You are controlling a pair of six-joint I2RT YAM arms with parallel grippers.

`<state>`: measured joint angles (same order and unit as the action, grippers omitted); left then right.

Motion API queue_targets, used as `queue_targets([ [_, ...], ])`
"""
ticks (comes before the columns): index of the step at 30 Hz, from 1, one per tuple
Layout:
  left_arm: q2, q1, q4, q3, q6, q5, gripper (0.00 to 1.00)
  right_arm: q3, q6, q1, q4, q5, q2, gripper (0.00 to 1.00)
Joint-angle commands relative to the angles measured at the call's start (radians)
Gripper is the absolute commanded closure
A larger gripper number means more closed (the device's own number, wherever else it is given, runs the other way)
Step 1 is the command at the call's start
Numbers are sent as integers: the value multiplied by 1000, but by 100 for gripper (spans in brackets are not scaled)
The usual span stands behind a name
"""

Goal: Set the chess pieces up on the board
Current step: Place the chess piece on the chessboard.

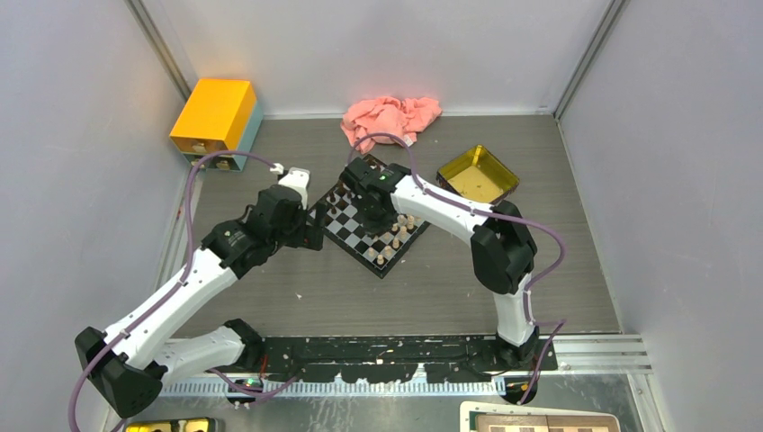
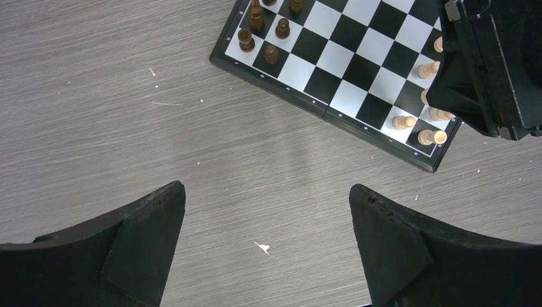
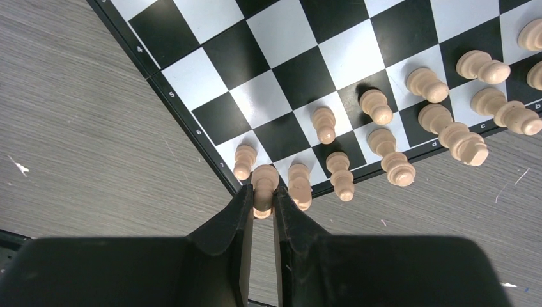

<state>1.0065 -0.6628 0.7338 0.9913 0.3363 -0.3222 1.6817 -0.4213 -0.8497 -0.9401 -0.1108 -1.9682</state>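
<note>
Pale piece (image 3: 264,181) between right jaws, at corner of board (image 3: 300,77), tabletop (image 3: 96,128) alongside.

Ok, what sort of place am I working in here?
Probably a lab robot cell, not a home: plain grey panel walls enclose a grey table, a black mounting rail runs along its near edge, and props like the chessboard and yellow tray sit out.
</note>
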Motion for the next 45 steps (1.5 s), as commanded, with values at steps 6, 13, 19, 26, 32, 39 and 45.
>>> queue_targets([
  [6, 6, 2, -33, 5, -6, -12, 0, -27, -7, -3, 27, 11, -4, 99],
  [13, 6, 1, -31, 4, -6, -14, 0, -51, -9, -3, 57, 15, -9, 99],
  [19, 6, 2, -30, 3, -8, -14, 0, -82, -9, 3, 96, 11, -14, 99],
  [26, 7, 2, -26, 2, -15, -15, 0, -100, -10, 10, 118, 11, -27, 99],
  [32, 9, 2, -28, 0, -20, -14, 0, -102, -9, 14, 129, 6, -36, 99],
  [39, 10, 2, -30, -5, -27, -12, 0, -99, -10, 22, 131, 8, -44, 99],
  [45, 12, 1, -34, -9, -29, -11, 0, -100, -10, 24, 135, 6, -48, 99],
])
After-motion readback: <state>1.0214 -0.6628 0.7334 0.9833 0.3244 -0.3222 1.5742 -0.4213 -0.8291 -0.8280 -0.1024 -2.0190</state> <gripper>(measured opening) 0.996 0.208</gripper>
